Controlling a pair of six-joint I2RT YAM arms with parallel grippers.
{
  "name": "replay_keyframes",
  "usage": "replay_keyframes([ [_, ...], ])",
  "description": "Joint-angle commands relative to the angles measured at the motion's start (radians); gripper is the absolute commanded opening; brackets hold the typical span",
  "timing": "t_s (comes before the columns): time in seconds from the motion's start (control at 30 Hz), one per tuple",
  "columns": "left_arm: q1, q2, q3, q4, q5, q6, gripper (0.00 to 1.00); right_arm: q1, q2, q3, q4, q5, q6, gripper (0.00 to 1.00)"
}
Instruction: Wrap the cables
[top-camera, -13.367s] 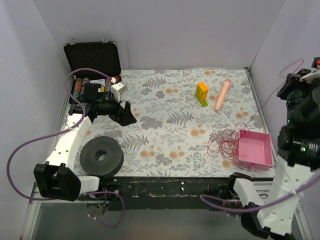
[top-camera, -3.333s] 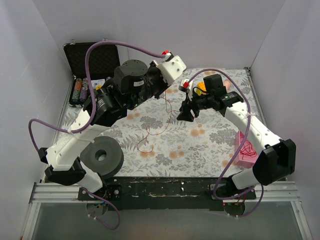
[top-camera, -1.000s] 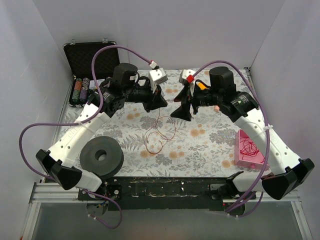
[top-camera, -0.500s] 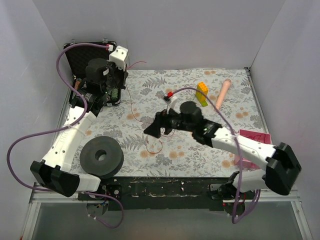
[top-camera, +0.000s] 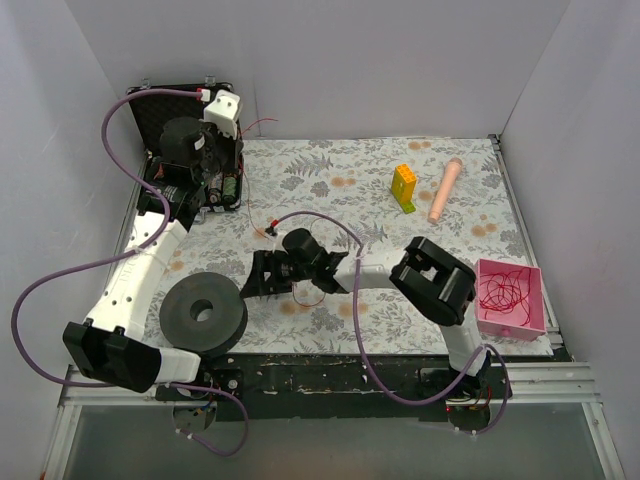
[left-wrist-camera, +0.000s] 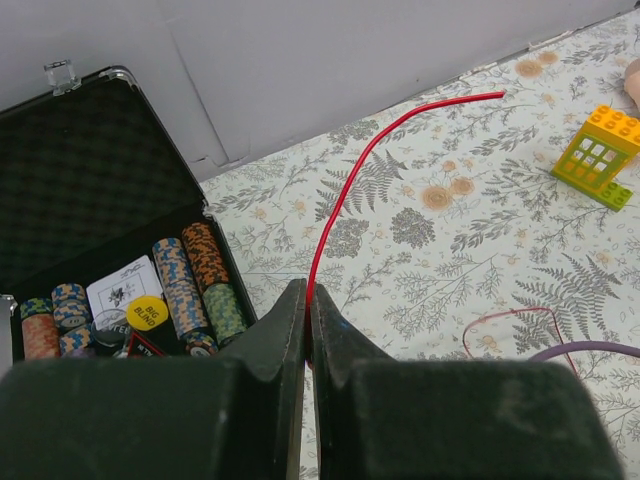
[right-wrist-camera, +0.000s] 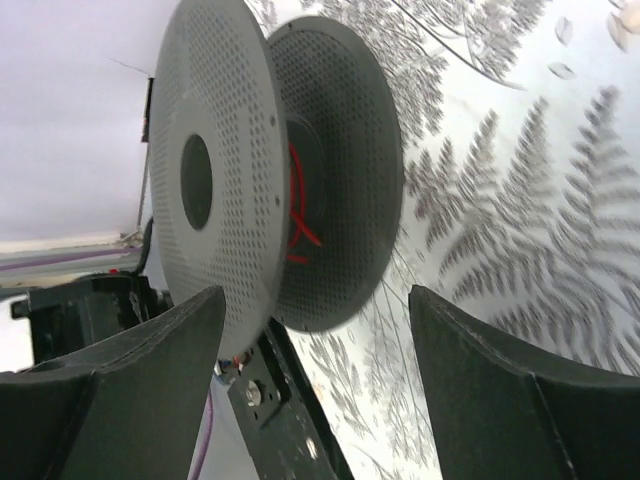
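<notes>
Left arm raised far-left, left gripper pinched tight; right arm low and leftward, right gripper wide apart.

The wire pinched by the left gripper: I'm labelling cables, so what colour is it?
The wire is bright red, clearest in the left wrist view.

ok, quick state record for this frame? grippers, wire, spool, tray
left gripper: shut on red wire, beside chip case
right gripper: open, facing spool
spool core: a few red turns on it
pink tray: holds wire tangle
also on table: yellow block
</notes>
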Motion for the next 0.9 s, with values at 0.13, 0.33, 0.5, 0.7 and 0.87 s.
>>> replay_keyframes([
  [0.13, 0.005, -0.049, 0.01, -0.006, 0.048, 0.016, 0.0, 0.01, 0.146, 0.137, 0.218, -0.122, 0.161, 0.75],
  [0.33, 0.003, -0.042, 0.017, -0.009, 0.075, 0.004, 0.0, 0.01, 0.255, 0.142, 0.428, -0.239, 0.354, 0.65],
  [0.5, 0.005, -0.038, 0.024, -0.014, 0.08, 0.004, 0.0, 0.01, 0.259, 0.159, 0.421, -0.257, 0.331, 0.37],
  [0.7, 0.003, -0.035, 0.033, -0.025, 0.1, 0.01, 0.0, 0.016, 0.148, 0.157, 0.247, -0.248, 0.129, 0.01],
  [0.87, 0.008, 0.004, 0.063, 0.012, 0.059, 0.019, 0.0, 0.018, 0.012, 0.117, 0.11, -0.297, -0.085, 0.01],
])
